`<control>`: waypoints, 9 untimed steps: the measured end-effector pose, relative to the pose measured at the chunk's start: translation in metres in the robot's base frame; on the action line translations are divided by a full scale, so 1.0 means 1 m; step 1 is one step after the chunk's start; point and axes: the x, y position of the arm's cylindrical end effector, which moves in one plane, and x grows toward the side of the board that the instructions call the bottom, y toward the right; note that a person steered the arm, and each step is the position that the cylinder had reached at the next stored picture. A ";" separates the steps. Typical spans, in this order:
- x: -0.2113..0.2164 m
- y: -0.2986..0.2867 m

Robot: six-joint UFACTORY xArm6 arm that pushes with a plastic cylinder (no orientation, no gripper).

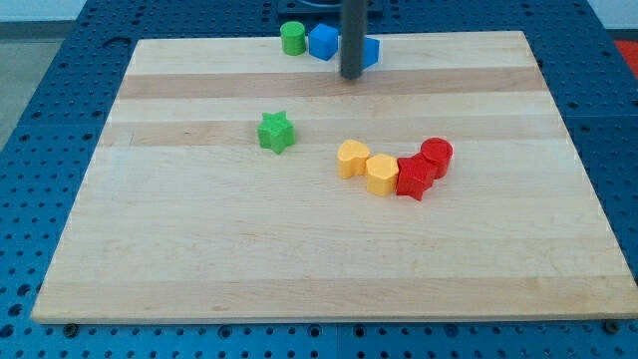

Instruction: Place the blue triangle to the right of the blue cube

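The blue cube (323, 42) sits at the view's top edge of the wooden board (199, 249). The blue triangle (370, 51) lies just to its right, partly hidden behind the dark rod. My tip (352, 76) is at the triangle's lower left side, close to or touching it, and just right of and below the cube.
A green cylinder (292, 38) stands left of the blue cube, close to it. A green star (276, 132) lies left of centre. A yellow heart (352, 159), yellow hexagon (382, 174), red star (414, 179) and red cylinder (437, 157) form a chain right of centre.
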 end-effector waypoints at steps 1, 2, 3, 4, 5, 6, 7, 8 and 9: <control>-0.016 -0.007; -0.004 -0.007; 0.034 0.005; 0.038 0.040; 0.014 0.049; -0.004 0.047; -0.020 0.046; -0.033 0.046; -0.029 0.046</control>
